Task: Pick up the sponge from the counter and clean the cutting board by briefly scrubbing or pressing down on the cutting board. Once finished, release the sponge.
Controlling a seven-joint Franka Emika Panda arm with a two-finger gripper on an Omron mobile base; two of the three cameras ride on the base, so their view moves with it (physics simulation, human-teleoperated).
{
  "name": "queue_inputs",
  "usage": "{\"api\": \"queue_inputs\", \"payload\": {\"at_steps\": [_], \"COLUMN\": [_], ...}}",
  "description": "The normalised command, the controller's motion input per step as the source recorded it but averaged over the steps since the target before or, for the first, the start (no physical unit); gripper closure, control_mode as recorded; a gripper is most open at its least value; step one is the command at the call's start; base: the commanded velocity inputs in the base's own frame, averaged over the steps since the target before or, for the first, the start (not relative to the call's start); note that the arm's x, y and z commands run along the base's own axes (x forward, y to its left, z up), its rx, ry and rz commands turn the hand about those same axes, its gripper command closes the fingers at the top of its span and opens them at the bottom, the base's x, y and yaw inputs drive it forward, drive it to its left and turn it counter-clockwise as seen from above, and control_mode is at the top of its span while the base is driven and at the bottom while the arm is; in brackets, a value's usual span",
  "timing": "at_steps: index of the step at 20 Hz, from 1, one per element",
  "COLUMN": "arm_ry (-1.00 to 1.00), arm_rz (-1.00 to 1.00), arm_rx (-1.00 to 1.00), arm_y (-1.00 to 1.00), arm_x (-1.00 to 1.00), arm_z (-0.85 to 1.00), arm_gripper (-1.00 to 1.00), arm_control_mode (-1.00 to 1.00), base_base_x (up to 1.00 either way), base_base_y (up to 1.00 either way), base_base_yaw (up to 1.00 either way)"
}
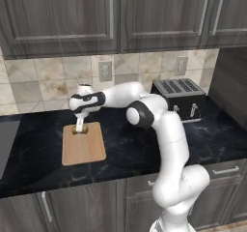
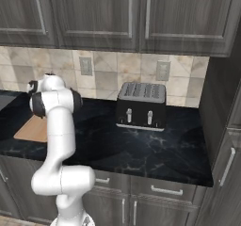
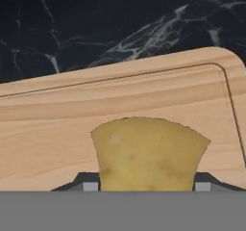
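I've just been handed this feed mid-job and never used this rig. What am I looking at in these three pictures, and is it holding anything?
It is one white robot arm on a mobile base in a rendered kitchen. Two pictures come from cameras on the base, behind the arm to its left and right; the third looks along the gripper. On the counter lie a cutting board and a black toaster. The jaws are closed on the yellow sponge, at the board's far end in the left base view. Whether it presses the wood, I cannot tell.
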Motion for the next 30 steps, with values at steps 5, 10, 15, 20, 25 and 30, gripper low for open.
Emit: {"api": "queue_inputs", "payload": {"at_steps": [5,10,15,20,25,30], "arm_ry": [0.4,0.3,-0.01,-0.25,-0.25,-0.1], "arm_rz": [-0.01,0.0,0.0,-0.02,-0.06,-0.05], "arm_rx": [0.12,0.08,0.02,0.0,0.0,0.0], "arm_y": [0.0,0.0,0.0,0.0,0.0,0.0], "arm_x": [-0.55,-0.59,-0.88,-1.0,-1.0,-1.0], "arm_z": [0.0,-0.13,-0.35,-0.42,-0.32,-0.11], "arm_gripper": [1.0,1.0,1.0,1.0,1.0,1.0], "arm_control_mode": [-1.0,-1.0,-1.0,-1.0,-1.0,-1.0], "base_base_x": [0.0,0.0,0.0,0.0,0.0,0.0], "base_base_y": [0.0,0.0,0.0,0.0,0.0,0.0], "base_base_yaw": [0.0,0.0,0.0,0.0,0.0,0.0]}}
